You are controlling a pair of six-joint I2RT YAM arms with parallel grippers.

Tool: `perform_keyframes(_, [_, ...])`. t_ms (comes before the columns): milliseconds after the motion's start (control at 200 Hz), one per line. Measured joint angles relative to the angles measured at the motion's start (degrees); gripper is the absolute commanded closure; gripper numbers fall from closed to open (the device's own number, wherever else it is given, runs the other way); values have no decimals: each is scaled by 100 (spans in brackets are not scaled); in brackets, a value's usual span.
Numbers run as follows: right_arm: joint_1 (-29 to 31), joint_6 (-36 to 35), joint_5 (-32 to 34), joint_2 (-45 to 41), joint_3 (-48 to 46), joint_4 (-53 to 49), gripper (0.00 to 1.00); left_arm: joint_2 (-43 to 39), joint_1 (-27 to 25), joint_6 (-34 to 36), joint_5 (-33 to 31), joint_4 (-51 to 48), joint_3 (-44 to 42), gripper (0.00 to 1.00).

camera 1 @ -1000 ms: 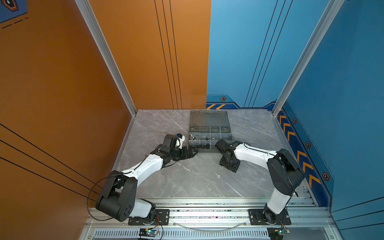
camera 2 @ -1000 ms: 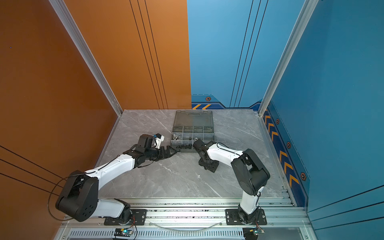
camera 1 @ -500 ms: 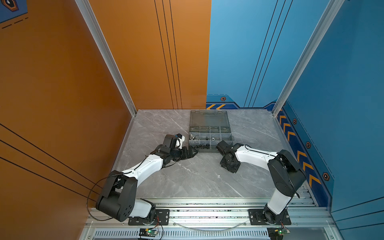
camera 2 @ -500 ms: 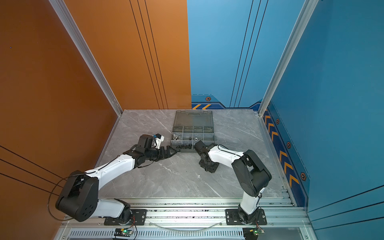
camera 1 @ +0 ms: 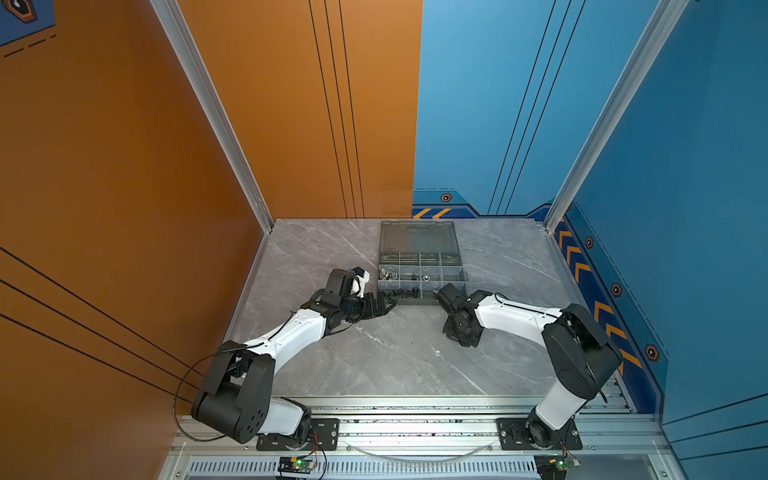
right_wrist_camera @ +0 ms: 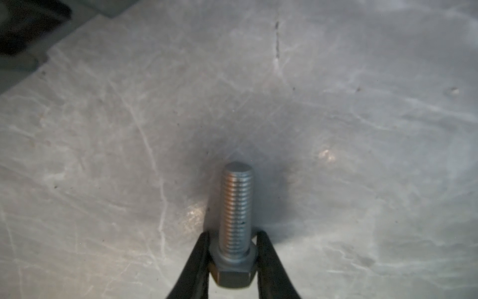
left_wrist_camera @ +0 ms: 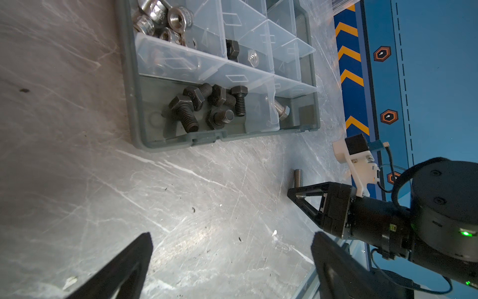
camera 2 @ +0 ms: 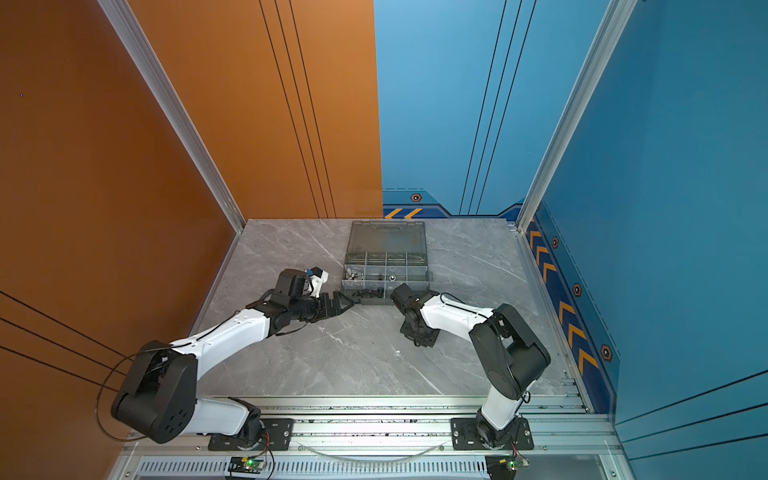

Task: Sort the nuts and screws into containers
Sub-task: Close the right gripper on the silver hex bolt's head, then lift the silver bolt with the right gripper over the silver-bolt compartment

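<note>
Right claw (right_wrist_camera: 234, 236): clamped on hex head of silver bolt (right_wrist_camera: 236, 207), low at table (right_wrist_camera: 362, 116), 5 o'clock of organiser case (camera 1: 417, 239) in a top view; left claw (left_wrist_camera: 232, 235): jaws wide apart, 7 o'clock of case; black bolts (left_wrist_camera: 207, 106) in near compartment.

A long silver hex-head bolt (right_wrist_camera: 236, 207) sits between my right jaws, both pressing its hex head. Its threaded shank points outward, low over the counter (right_wrist_camera: 362, 129) near the front of the dark grey organiser case (left_wrist_camera: 129, 85). The case lies open, its smoky lid (camera 1: 417, 237) flat behind. One front compartment holds five short black bolts (left_wrist_camera: 207, 106), and the next holds another silver bolt (left_wrist_camera: 281, 110). In the row behind lie silver nuts (left_wrist_camera: 160, 18), a black hex nut (left_wrist_camera: 232, 49) and a silver hex nut (left_wrist_camera: 253, 59).
</note>
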Motion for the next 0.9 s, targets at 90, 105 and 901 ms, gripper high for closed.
perform_keyframes(90, [-105,-289,-22,-57,-61,-7,100,0,0,-17,0,0,0,2])
perform_keyframes(105, [-122,-350,-26,-68,-68,-9,100,0,0,-20,0,2,0,2])
perform_keyframes(901, [-1165,-4868,-1462,-1147,852,-837,100,-85,0,-85,0,44,-173,2])
